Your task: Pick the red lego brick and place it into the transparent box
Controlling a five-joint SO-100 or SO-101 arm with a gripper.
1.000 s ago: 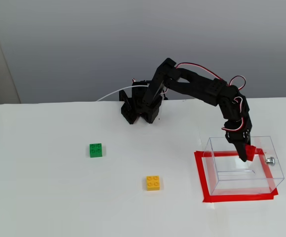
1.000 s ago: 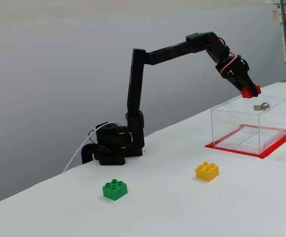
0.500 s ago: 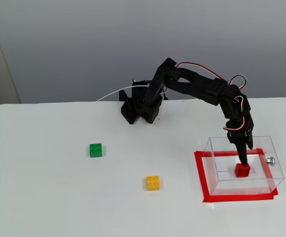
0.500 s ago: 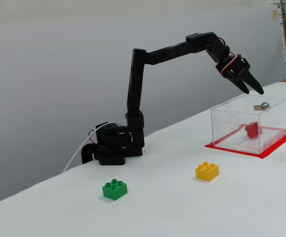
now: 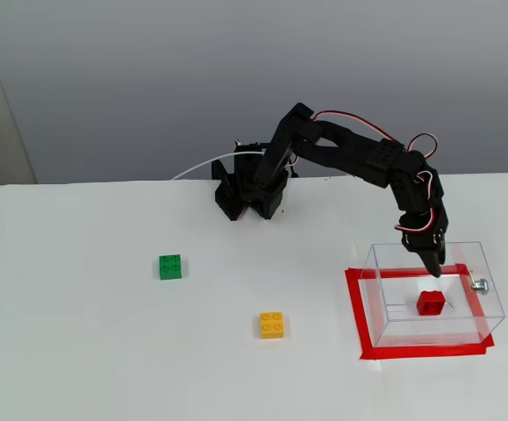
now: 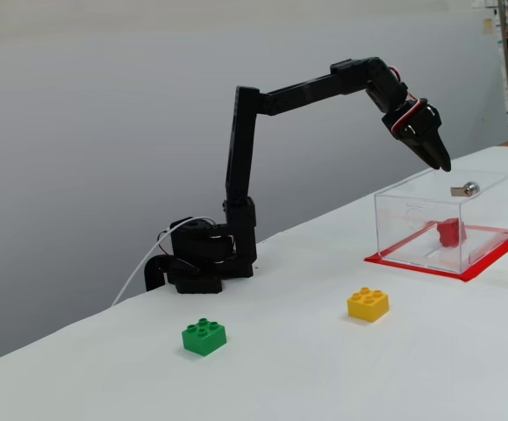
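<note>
The red lego brick [image 5: 430,303] [image 6: 450,232] lies on the floor of the transparent box [image 5: 394,298] [image 6: 411,219], near its middle. The box stands inside a red tape outline [image 5: 355,307] at the right of the table; its small metal knob [image 5: 479,284] [image 6: 468,189] is on one side wall. My black gripper [image 5: 434,266] [image 6: 440,161] hangs above the box's opening, pointing down, apart from the brick. Its fingers are together and hold nothing.
A yellow brick [image 5: 272,324] [image 6: 368,303] lies on the white table left of the box. A green brick [image 5: 170,267] [image 6: 204,336] lies farther left. The arm's base [image 5: 249,189] [image 6: 201,259] stands at the table's far edge.
</note>
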